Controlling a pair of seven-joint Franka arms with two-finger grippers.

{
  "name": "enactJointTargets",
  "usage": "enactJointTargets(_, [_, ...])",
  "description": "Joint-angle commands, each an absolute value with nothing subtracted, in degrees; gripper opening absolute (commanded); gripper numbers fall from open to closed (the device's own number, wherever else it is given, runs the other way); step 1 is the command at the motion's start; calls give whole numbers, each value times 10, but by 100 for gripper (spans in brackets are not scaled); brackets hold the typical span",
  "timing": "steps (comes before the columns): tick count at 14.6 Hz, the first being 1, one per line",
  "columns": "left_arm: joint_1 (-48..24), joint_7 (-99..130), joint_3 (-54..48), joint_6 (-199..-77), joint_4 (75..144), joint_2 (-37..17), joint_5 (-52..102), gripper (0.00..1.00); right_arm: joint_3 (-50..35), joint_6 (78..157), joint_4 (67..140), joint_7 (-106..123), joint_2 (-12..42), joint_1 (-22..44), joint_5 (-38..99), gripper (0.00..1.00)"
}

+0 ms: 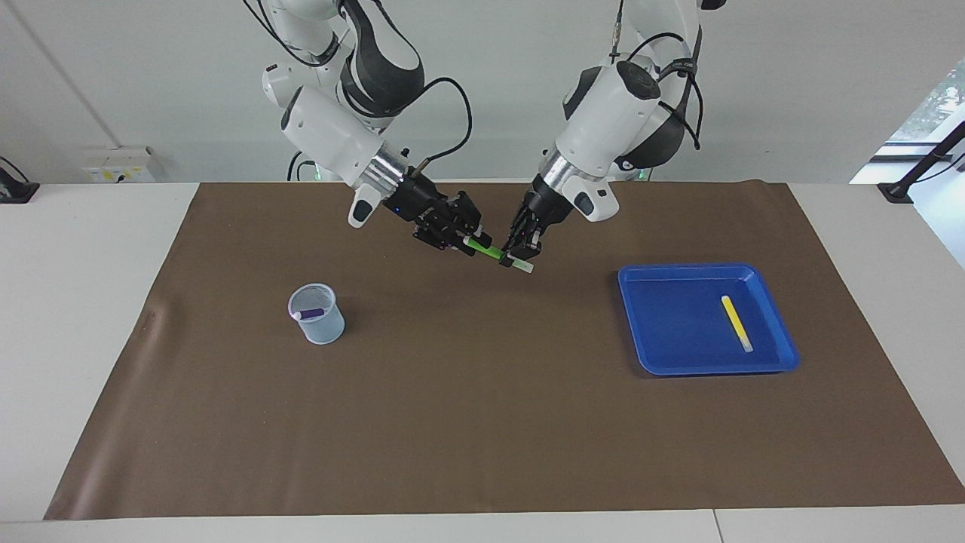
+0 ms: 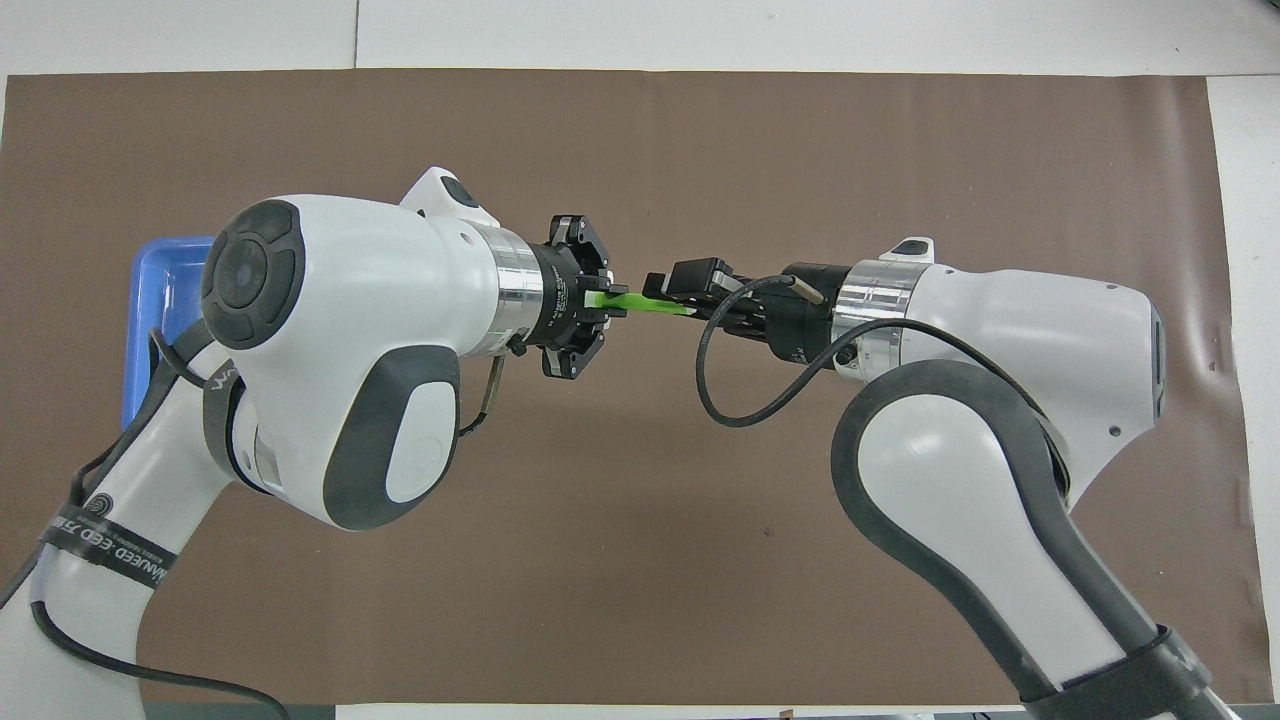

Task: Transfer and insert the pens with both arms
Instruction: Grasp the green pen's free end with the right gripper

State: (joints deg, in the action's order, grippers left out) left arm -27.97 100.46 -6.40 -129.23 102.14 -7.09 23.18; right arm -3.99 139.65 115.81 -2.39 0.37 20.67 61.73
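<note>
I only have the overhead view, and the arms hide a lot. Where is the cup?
Observer: The cup stands toward the right arm's end of the table, with the purple pen inside.
Operator: And the yellow pen?
Observer: The yellow pen lies in the blue tray, toward the left arm's end.
Operator: How is the green pen held?
Observer: The left tool grips the green pen near its whitish end, which sticks out; the right tool is at its green end.

A matt brown paper-like sheet point(image 1: 482, 422) is covering the smooth white table point(image 1: 83, 317). The blue tray point(image 1: 656, 354) is looking like glossy plastic, the cup point(image 1: 320, 320) translucent plastic. The arms' white shells point(image 2: 370, 300) are shining, with brushed-metal wrist rings point(image 2: 505, 300).
</note>
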Motion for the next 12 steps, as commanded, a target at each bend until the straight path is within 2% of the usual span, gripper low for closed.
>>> enactJointTargets(1, [-289,1009,-62,-1291,1024,-73,241,0,-45,1390,1152,-6,0,200,634,0])
enactJointTargets(9, [-285,994,-62,-1291,1023,-73,240,0,-45,1381,1152,-8,0,199,634,0])
enactJointTargets(10, [-284,995,-61,-1292,1022,-75,236,57,-44,1381,1152,-8,0,199,633,0])
enactJointTargets(11, [-284,993,-61,-1290,1022,-74,232,100,-44,1381,1152,-8,0,199,633,0])
enactJointTargets(12, [-283,969,-61,-1289,1023,-73,232,100,-44,1381,1152,-8,0,199,633,0])
